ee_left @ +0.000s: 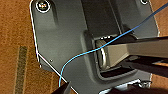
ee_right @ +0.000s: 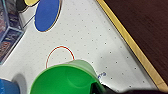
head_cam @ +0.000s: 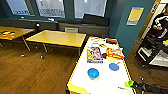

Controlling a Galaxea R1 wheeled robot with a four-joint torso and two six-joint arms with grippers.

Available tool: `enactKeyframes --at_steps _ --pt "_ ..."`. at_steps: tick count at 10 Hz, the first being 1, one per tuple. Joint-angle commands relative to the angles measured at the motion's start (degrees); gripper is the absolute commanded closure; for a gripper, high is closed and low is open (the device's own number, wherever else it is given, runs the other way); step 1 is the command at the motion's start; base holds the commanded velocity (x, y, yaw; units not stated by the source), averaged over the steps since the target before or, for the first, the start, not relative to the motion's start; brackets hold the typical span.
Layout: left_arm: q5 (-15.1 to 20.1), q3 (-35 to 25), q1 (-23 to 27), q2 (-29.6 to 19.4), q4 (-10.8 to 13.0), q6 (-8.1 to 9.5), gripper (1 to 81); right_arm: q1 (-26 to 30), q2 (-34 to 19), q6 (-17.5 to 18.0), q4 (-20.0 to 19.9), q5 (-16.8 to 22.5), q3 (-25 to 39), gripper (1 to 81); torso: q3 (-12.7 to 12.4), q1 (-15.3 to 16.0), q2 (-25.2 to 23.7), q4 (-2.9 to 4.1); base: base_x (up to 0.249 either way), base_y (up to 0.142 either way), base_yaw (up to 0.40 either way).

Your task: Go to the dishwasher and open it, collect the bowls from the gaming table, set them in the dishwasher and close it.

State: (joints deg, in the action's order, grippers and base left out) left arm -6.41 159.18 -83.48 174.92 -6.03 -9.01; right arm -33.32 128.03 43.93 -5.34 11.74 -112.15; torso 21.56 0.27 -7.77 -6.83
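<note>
Left gripper: jaw state cannot be told from the left wrist view.

Yellow tables [head_cam: 57, 38] are seen at the left, well apart from the gaming table [head_cam: 105, 80]. On its white top, from left: game box [head_cam: 94, 55], blue bowl [head_cam: 93, 73], flat blue disc [head_cam: 114, 66].

Right gripper [head_cam: 136, 85] is seen at the table's near right corner, clamped on the green bowl [ee_right: 66, 80] at its rim. A red ring [ee_right: 60, 56] is marked beside the bowl.

A person [head_cam: 160, 23] stands at far right.

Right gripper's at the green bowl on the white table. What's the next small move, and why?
Probably carry the green bowl off to the right, past the table's edge. The right gripper seems shut on its rim near the table's front corner, and the blue bowl stands well off to the left, and the way to the right is clear.
</note>
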Motion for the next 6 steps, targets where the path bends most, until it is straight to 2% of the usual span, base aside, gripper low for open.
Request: enactKeyframes --at_steps 1,3,4,6 --pt "3.60 -0.18 1.17 0.26 -0.21 -0.22 1.0 4.18 -22.22 -4.12 3.31 -1.54 21.96 81.1 0.00 0.00 0.00 0.00 0.000 0.000 0.000" --pt "3.42 -0.19 1.25 0.43 -0.21 -0.22 1.0 1.47 -29.72 -4.73 8.14 -0.67 30.50 81.1 0.00 0.00 0.00 0.00 0.000 0.000 0.000" --pt "3.34 -0.19 1.17 0.43 -0.12 -0.31 1.0 -2.14 -32.27 -5.26 11.48 -0.75 33.85 81.1 0.00 0.00 0.00 0.00 0.000 0.000 0.000" --pt "3.25 -0.19 1.17 0.43 0.06 -0.40 1.0 -11.80 -34.82 -5.26 17.64 -2.33 36.57 81.1 0.00 0.00 0.00 0.00 0.000 0.000 0.000"
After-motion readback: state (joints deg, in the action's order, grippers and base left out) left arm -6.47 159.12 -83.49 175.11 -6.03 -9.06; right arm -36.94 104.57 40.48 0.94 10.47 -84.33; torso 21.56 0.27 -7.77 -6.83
